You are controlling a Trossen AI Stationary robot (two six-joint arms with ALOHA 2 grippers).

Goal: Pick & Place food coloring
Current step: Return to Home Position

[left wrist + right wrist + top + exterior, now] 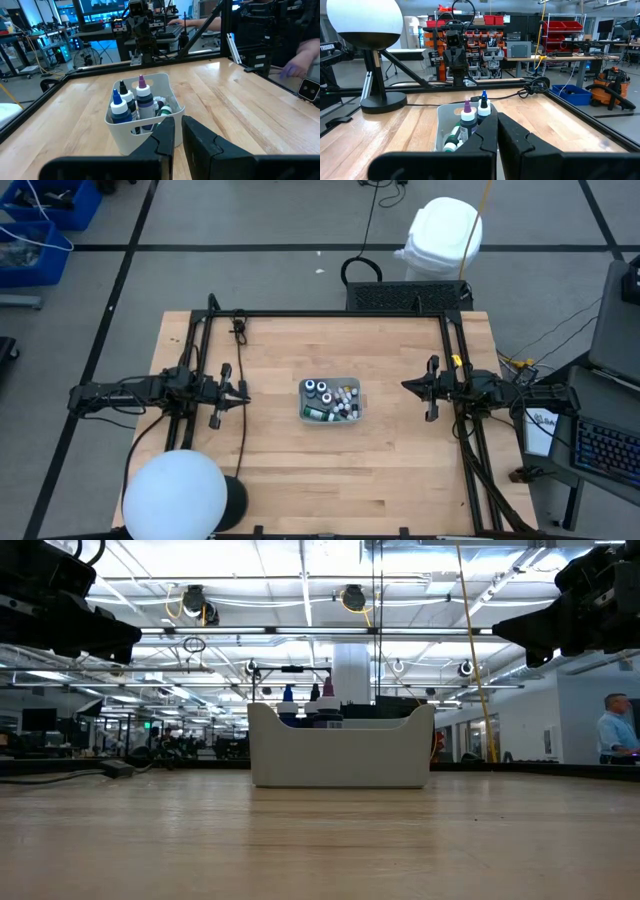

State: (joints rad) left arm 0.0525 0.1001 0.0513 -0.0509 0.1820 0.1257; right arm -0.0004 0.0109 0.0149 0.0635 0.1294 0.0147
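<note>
Several small food coloring bottles (pixel 322 393) stand upright in a translucent grey tray (pixel 329 420) at the middle of the wooden table. In the left wrist view their blue, black and purple tips (pixel 131 102) rise above the tray wall (pixel 131 135). The right wrist view shows them too (pixel 472 117). My left gripper (pixel 245 392) hovers level to the tray's left, shut to a narrow slit and holding nothing (pixel 178 127). Level with it, to the tray's right, my right gripper (pixel 404 386) is shut and holds nothing (pixel 497 125).
A white globe lamp (pixel 172 495) on a black stand sits at the table's near left corner. Black frame rails (pixel 340 313) run along the far, left and right edges. Bare wood lies between each gripper and the tray. A person (pixel 615 730) stands beyond the table.
</note>
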